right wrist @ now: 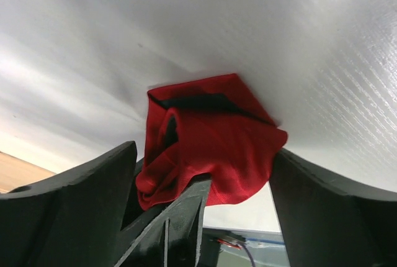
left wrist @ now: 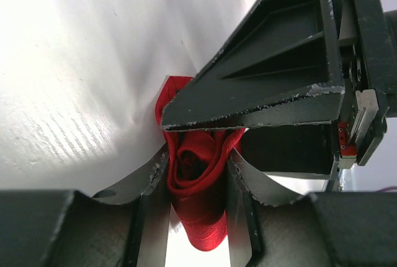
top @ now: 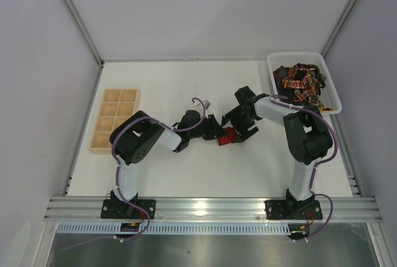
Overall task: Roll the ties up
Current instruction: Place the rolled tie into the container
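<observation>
The plain red tie (top: 228, 135) is a small rolled bundle on the white table between both arms. My left gripper (top: 221, 134) is shut on it; in the left wrist view the roll (left wrist: 197, 211) is squeezed between my left fingers (left wrist: 152, 217). My right gripper (top: 242, 130) stands open around the same roll. In the right wrist view the roll (right wrist: 217, 143) fills the gap between the right fingers (right wrist: 93, 205), touching them at its sides. A left finger shows below the roll. The dark patterned ties (top: 301, 84) lie heaped in a bin.
The white bin (top: 273, 63) stands at the back right of the table. A wooden tray (top: 115, 121) with several square compartments sits at the left. In the left wrist view a right finger (left wrist: 260, 87) reaches over the roll from above.
</observation>
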Tool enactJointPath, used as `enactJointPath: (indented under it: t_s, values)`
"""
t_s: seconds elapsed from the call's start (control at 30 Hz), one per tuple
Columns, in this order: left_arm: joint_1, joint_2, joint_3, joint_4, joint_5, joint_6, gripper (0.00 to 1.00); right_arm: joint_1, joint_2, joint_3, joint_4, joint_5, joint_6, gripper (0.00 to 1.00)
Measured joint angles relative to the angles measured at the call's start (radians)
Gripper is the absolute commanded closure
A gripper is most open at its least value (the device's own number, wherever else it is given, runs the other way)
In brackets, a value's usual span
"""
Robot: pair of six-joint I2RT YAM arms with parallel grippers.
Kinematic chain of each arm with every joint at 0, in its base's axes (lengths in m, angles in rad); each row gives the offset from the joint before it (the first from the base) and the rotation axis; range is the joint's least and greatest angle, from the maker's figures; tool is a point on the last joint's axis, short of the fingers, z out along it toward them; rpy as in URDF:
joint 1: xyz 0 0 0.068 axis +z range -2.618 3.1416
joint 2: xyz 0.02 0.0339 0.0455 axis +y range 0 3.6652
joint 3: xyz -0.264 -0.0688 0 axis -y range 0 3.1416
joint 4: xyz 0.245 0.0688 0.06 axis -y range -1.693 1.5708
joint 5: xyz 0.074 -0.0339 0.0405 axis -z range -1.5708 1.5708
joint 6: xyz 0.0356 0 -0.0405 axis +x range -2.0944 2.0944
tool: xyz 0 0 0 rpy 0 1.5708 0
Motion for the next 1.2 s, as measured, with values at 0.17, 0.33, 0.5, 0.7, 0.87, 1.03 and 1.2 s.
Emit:
enactJointPath:
  t_s: [0.17,0.33,0.5,0.7,0.87,1.03,1.2]
  values:
    - [0.0,-0.004,0.001,-0.016,0.03,-0.001,1.0,-0.006,-0.018,0.002,-0.021,0.041,-0.079,0.0]
    - [0.001,-0.044,-0.005,-0.099,0.053,0.002,1.0,-0.029,-0.071,-0.024,-0.051,0.111,-0.213,0.0]
    - [0.012,-0.123,-0.008,-0.248,0.069,0.03,0.99,-0.04,-0.253,-0.13,-0.064,0.162,-0.368,0.0]
    - [0.058,-0.31,0.0,-0.53,0.092,0.117,1.0,-0.047,-0.486,-0.197,-0.052,0.187,-0.548,0.0]
    - [0.131,-0.478,0.082,-0.887,0.08,0.224,1.0,-0.045,-0.541,-0.203,-0.027,0.167,-0.656,0.0]
    - [0.278,-0.678,0.137,-1.192,0.004,0.271,1.0,-0.032,-0.556,-0.238,-0.006,0.145,-0.713,0.0]
    - [0.563,-0.831,0.159,-1.389,-0.059,0.262,1.0,-0.012,-0.558,-0.263,0.006,0.118,-0.739,0.0]
